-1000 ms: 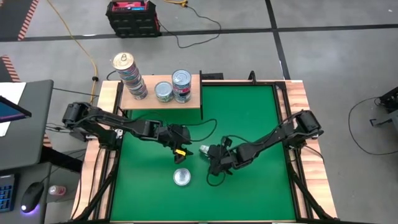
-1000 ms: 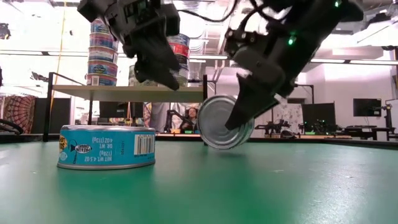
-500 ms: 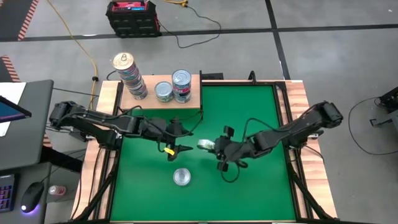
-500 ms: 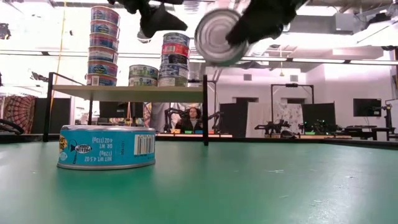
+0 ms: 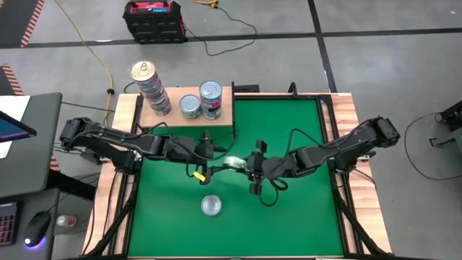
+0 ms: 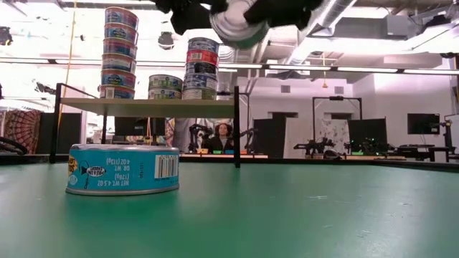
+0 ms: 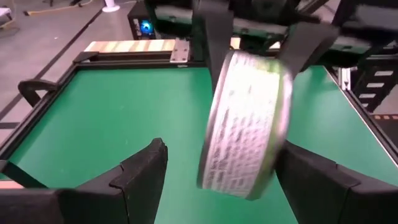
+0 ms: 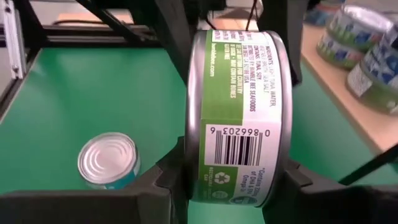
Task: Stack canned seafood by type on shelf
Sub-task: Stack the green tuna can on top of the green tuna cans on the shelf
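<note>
**Tin raised between the two arms**

On the green mat [image 5: 289, 209] one bluish tin [image 5: 211, 206] lies flat, lid up, near the table's front edge. Half a second ago the green-labelled tin [image 5: 232, 163] hung farther right; now the right gripper [image 5: 244, 166] holds it on edge, flat faces sideways, between the left gripper [image 5: 209, 163] and its wide jaws. The shelf [image 5: 189, 112] at the far-left corner carries three stacks.

A green mat [image 5: 289, 217] covers the table, inside a light-wood rim [image 5: 355, 115]. Beyond the table's far edge, a black and red box [image 5: 153, 18] sits on the grey floor with a yellow cable [image 5: 86, 47] running past it. A keyboard [image 5: 7, 220] and mouse [image 5: 36, 231] lie on a dark desk [image 5: 32, 137] off the table's left edge.
</note>
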{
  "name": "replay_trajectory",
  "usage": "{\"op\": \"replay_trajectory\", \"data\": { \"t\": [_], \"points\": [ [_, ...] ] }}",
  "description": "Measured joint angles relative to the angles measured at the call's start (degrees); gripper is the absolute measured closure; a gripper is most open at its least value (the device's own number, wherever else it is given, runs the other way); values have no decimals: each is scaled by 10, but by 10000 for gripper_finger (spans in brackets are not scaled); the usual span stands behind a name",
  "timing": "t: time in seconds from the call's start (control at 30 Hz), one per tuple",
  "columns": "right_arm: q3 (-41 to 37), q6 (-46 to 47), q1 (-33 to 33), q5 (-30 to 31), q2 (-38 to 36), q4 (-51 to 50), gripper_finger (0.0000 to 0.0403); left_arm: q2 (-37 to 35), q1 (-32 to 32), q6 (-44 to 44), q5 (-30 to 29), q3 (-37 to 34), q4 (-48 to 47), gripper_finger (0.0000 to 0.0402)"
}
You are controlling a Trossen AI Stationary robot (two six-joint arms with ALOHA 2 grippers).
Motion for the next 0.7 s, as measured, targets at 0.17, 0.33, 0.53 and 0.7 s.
{"op": "replay_trajectory", "data": {
  "t": [0.17, 0.33, 0.53, 0.7],
  "points": [
    [24, -19, 0, 0, 0, 1, 235, 0, 0, 3, 4, 0, 7, 122],
    [31, -21, -1, 0, 0, 29, 235, 0, 0, 17, 42, 0, 14, 140],
    [31, -20, 0, -14, 0, 44, 234, -7, -2, 26, 33, 0, 16, 209],
    [31, -20, -4, -23, 0, 45, 219, -12, -3, 38, 35, 0, 14, 271]
  ]
}}
